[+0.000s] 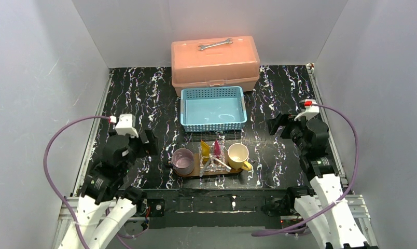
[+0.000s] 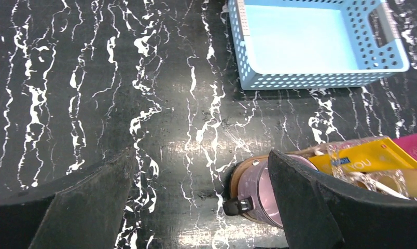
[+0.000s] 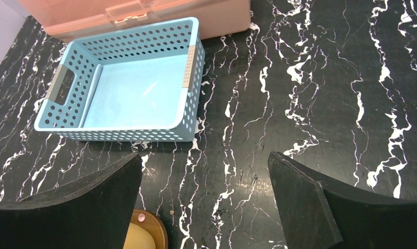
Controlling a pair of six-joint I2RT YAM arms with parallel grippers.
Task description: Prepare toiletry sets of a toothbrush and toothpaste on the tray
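Black marble-patterned table top (image 1: 144,104) carries a salmon-pink plastic toolbox (image 1: 215,65) at the far edge, with a light-blue slotted plastic basket (image 1: 213,126) directly in front of it. Dark-brown wooden oblong tray (image 1: 196,169) lies near the arm bases, between the two arms. On the tray, a purple cup (image 1: 182,161) stands at the left end and a yellow cup (image 1: 238,155) at the right end. Between them are the yellow toothpaste tube (image 1: 205,148), the magenta-pink toothpaste tube (image 1: 216,148) and the pale stick-like toothbrushes (image 1: 218,164). Left gripper (image 2: 200,161) is spread fully and holds nothing; the tray lies just to its right. Right gripper (image 3: 204,158) is likewise spread fully and empty; the tray lies to its left, apart from it
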